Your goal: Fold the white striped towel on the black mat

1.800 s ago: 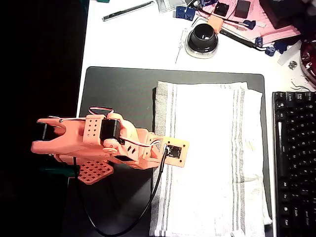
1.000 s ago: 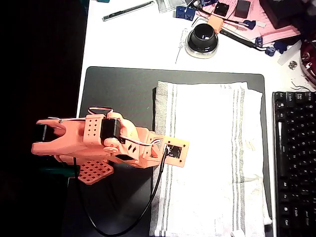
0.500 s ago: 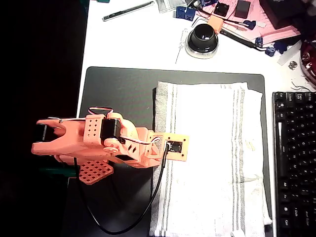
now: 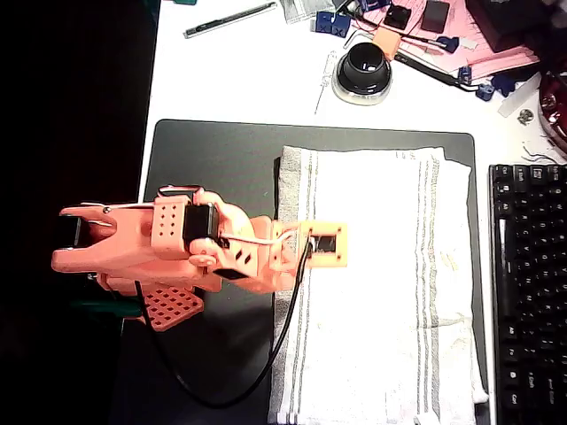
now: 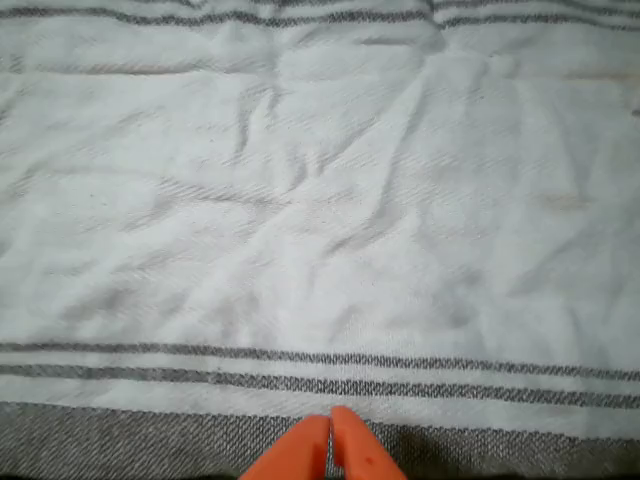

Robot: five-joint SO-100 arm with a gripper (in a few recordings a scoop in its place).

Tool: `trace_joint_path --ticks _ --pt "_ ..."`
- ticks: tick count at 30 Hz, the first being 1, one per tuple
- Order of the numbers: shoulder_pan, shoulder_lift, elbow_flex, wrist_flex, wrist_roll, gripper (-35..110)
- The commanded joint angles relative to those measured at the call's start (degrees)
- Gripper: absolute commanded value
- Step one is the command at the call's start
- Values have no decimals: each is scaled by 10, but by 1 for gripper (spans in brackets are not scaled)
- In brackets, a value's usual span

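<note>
Gripper [image 5: 331, 447] clenched, orange tips pressed together over white striped towel [image 4: 381, 283] edge. Towel bottom cut off overhead; covers black mat [image 4: 213, 168] right part. No legible writing.

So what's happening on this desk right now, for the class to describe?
An orange robot arm reaches from the left of the overhead view over the black mat to the left edge of the white striped towel. The towel lies spread flat and unfolded, slightly wrinkled. In the wrist view the hand sits with its two fingertips together at the towel's grey-striped border, with no cloth visibly caught between them. A black keyboard sits to the right of the mat.
</note>
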Motion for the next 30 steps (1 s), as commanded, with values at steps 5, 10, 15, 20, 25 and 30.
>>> trace_joint_path --ticks 5,10,15,20,25,30 --pt "-103 -185 -194 15 69 0" --pt "-215 -297 -300 33 162 0" --pt "-285 -433 -404 15 228 0" --pt "-333 -577 -504 3 277 0" --pt "-372 -688 -594 -9 324 0" --pt "-396 -785 -672 -18 341 0"
